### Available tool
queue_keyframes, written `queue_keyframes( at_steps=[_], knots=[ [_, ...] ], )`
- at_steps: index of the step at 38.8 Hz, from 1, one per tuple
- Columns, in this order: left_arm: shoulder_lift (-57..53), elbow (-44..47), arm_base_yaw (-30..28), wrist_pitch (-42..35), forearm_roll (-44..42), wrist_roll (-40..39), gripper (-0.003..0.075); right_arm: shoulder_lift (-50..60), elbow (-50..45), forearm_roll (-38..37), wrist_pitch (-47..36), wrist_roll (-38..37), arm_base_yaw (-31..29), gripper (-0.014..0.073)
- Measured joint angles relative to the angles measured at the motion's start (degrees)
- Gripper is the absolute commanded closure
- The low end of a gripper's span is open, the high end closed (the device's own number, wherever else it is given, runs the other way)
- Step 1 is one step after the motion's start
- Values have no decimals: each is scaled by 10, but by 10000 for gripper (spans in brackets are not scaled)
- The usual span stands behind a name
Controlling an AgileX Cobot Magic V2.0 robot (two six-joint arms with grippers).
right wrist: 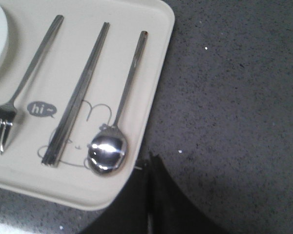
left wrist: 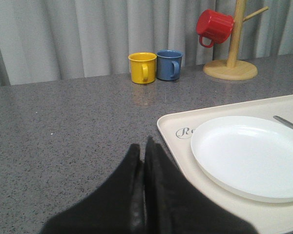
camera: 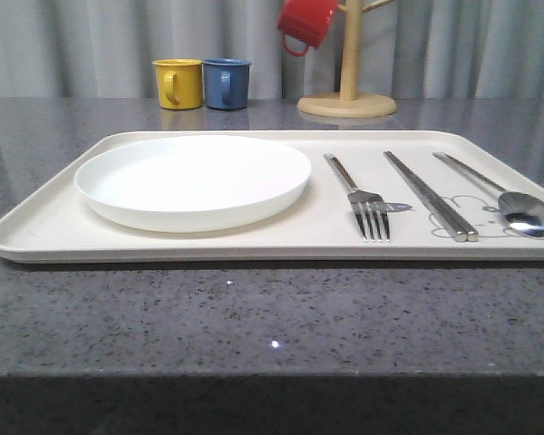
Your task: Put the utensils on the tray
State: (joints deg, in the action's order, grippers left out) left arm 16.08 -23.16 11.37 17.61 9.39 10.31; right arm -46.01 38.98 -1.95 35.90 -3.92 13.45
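Left pincer (left wrist: pixel 145 151) together, right pincer (right wrist: pixel 151 163) together, fork (camera: pixel 363 200), chopsticks (camera: pixel 429 195), spoon (camera: pixel 508 204) on tray (camera: pixel 45 227)

Looks like a staged dining setup: speckled grey stone desk (camera: pixel 254 317), pleated grey curtain (camera: pixel 72 45) backdrop, wooden mug tree (camera: pixel 348 91), coloured mugs (camera: pixel 202 83).

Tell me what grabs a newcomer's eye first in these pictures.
The cream tray fills the front of the dark speckled table, with the white plate on its left half. To the plate's right lie the fork, chopsticks and spoon side by side. A red mug hangs on the wooden stand behind.
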Motion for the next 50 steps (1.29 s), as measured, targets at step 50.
queue_keyframes(
  at_steps=[50],
  knots=[
    [0, 0, 0, 0, 0, 0, 738, 394, -195, -24, -87, 2, 0, 713]
  ],
)
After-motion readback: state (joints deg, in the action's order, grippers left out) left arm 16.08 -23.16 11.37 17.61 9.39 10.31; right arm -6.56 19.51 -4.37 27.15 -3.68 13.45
